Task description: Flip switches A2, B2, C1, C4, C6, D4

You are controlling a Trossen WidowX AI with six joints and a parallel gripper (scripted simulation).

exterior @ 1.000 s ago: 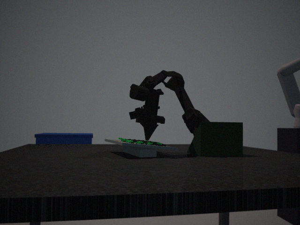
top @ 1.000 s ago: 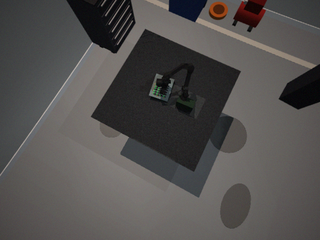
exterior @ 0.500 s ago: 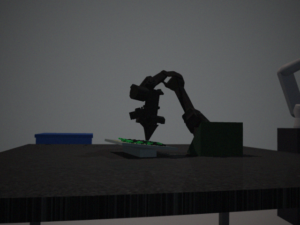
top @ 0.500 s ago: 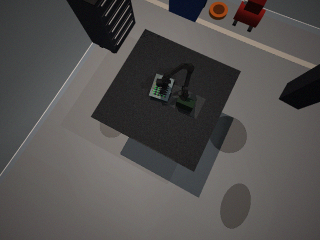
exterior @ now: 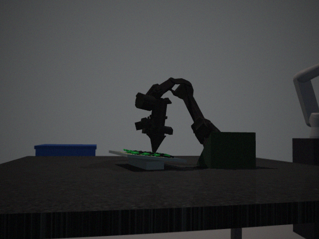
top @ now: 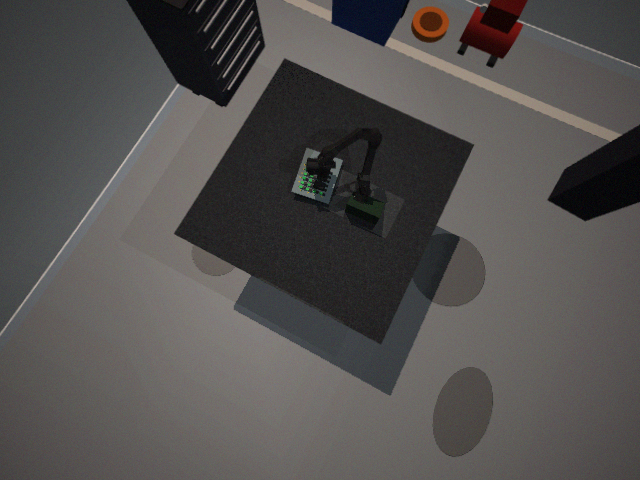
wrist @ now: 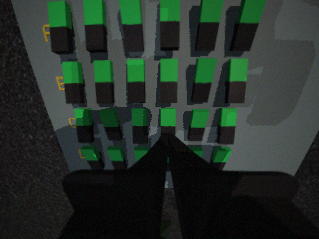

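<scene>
Above the panel the tool hangs point-down, its fingers pressed together into one narrow wedge with nothing between them. That closed shape makes sense for the job: a single blunt tip can push one rocker's raised end without catching its neighbours. In the wrist view the tip sits over the fourth column of switches, at the nearest visible rows of the panel, which I judge to be the approach to one of the column-four targets; whether it is touching the switch just beyond it I cannot tell. The row letters at the panel's left edge are too dim to read surely.

Each switch shows a green half and a dark half, set in a tight grid, so the tool stands near vertical to come straight down.

Right of the panel stands the arm's base, behind a green box, close enough that the arm folds sharply at the elbow to reach. The panel rests on a dark speckled surface. Behind the panel lies a blue box. From above, a dark cabinet, an orange ring and a red chair stand well beyond the panel, on a grey floor.
</scene>
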